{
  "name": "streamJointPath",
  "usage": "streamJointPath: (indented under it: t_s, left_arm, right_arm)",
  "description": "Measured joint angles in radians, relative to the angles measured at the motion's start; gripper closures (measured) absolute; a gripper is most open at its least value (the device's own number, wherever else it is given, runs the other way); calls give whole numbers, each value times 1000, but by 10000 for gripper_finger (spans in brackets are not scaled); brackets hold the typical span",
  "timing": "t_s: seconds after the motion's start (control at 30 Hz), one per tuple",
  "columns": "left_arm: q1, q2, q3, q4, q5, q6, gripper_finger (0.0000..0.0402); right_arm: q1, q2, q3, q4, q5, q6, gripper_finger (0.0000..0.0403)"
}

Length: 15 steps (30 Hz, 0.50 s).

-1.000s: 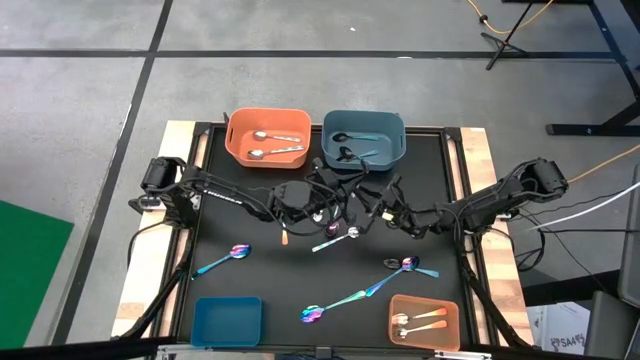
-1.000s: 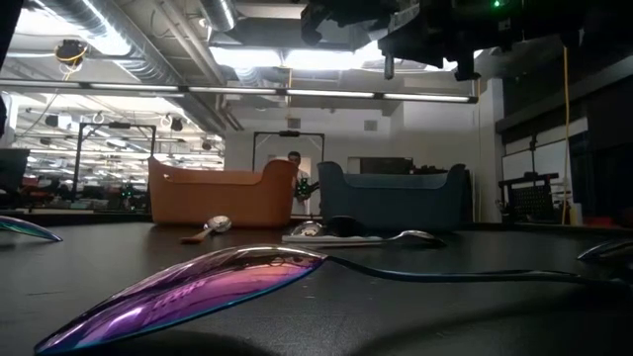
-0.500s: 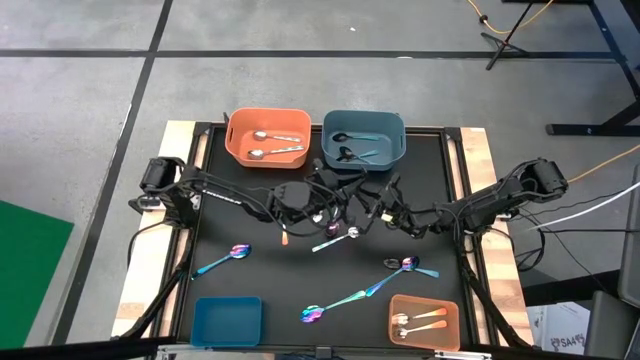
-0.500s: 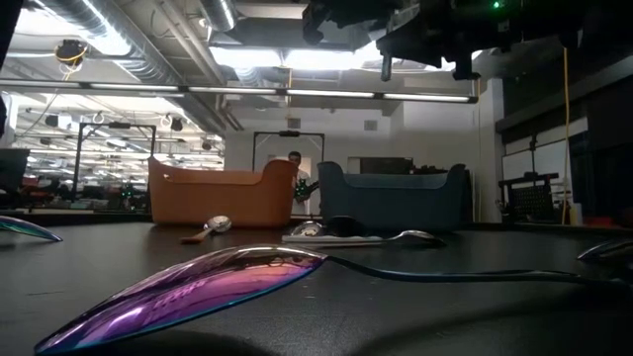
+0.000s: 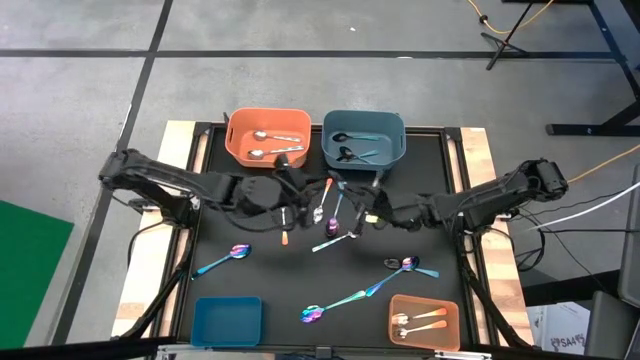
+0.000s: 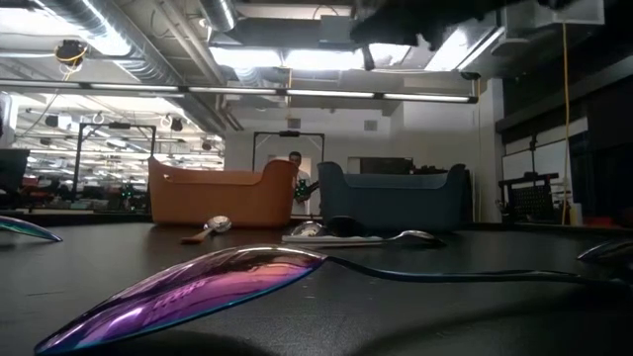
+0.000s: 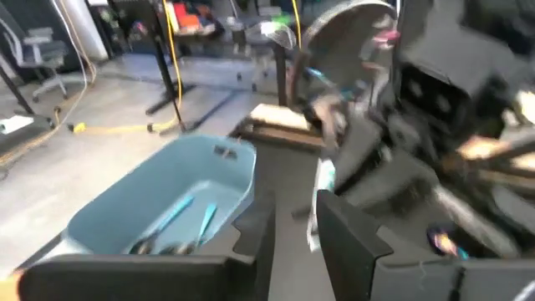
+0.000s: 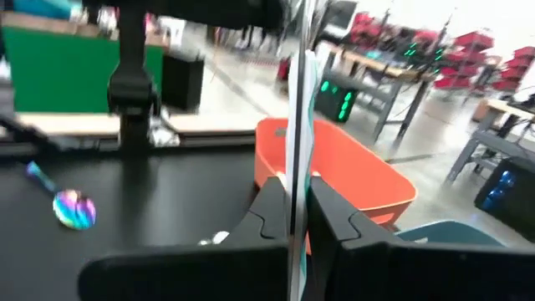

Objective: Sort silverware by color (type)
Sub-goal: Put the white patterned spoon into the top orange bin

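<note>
Holding now: I see the right gripper [image 8: 291, 197] pinched tight on a teal-handled spoon [image 8: 298, 109], which stands upright between its fingers [image 8: 266, 211]
Right gripper place: above the middle of the worktop [image 5: 250, 285], a little toward the far edge, just in front of the blue bin [image 5: 363, 122]
Left gripper: left gripper [image 5: 292, 194] hangs above the worktop's middle too, near the right one and just in front of the orange bin [image 5: 266, 115]; it is partly open, but my wrist feed is too smeared, so I cannot tell whether it is holding anything
Orange bin, far edge: silver spoons [image 5: 268, 144] lie inside
Blue bin, far edge: sits right beside the orange one, with black spoons [image 5: 350, 152] inside
Small orange bin [image 5: 424, 302]: at the near right corner, with orange-handled spoons [image 5: 418, 321] in it
Small blue bin [image 5: 227, 322]: at the near left corner
Loose teal-handled spoons: loose teal-handled spoons [image 5: 224, 260] lie flat on the near half of the worktop, one toward the left edge, one near the middle of the near edge, one close to the small orange bin
Mid-worktop: another spoon [image 5: 335, 238] lies under the two grippers, and a loose orange-handled spoon [image 6: 206, 230] lies just left of it
Table-level feed: an iridescent purple spoon bowl [image 6: 188, 290] fills the foreground
Room: a person [image 6: 294, 170] stands far behind the bins
</note>
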<state>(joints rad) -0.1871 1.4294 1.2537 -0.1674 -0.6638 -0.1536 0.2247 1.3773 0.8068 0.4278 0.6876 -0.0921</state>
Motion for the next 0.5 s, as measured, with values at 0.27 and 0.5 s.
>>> streamJointPath:
  t_s: [0.27, 0.5]
  left_arm:
    - [-81, -166, 0, -274, -6, -55, 318]
    - [-111, -208, 0, -367, -4, -48, 317]
  right_arm:
    - [-192, 2, 241, -371, -290, 14, 399]
    - [-371, 2, 293, -408, -555, 15, 399]
